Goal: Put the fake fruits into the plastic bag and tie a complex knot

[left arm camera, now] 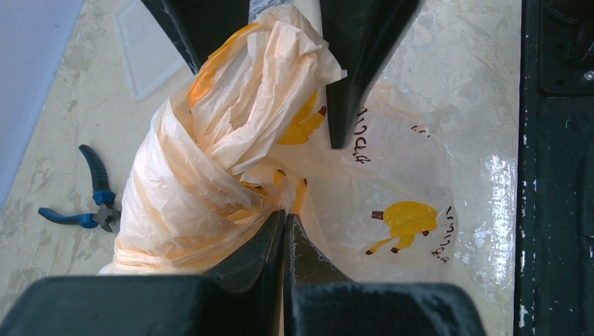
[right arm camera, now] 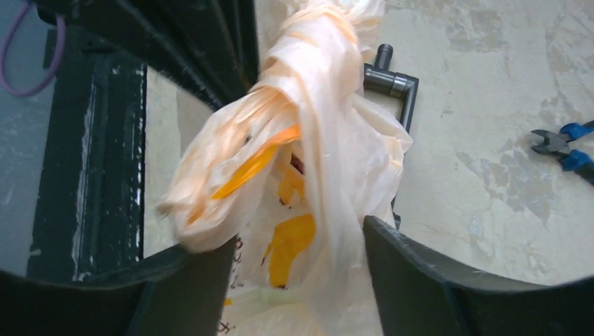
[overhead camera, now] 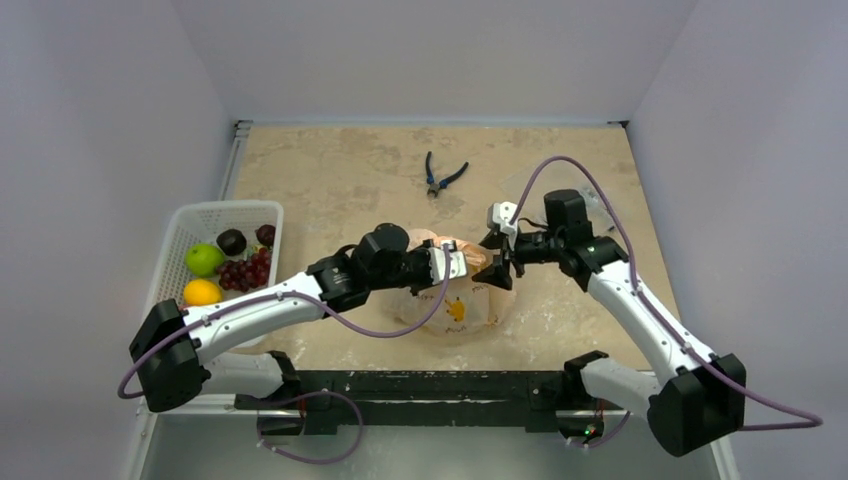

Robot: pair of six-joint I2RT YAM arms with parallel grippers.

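The plastic bag lies near the middle of the tabletop's near edge. Its flat printed body rests on the surface between the two arms. Its twisted neck is one thick rope of bunched peach plastic. In the overhead view the neck's long axis runs from the body toward the far edge; how steeply it rises I cannot tell.

The left gripper is clenched, its tips pinching the plastic bag where neck meets body. The right gripper is released, its jaws standing wide on either side of the neck, plastic between them but not squeezed.

One white mesh basket sits against the left edge, well apart from the bag. It holds one green round fruit, one yellow-orange citrus, one red grape bunch and two dark balls.

One pair of blue-handled pliers lies toward the far edge. Bare surface surrounds the pliers. One clear flat plastic piece lies beyond the right arm. The far left corner and right edge stand open.
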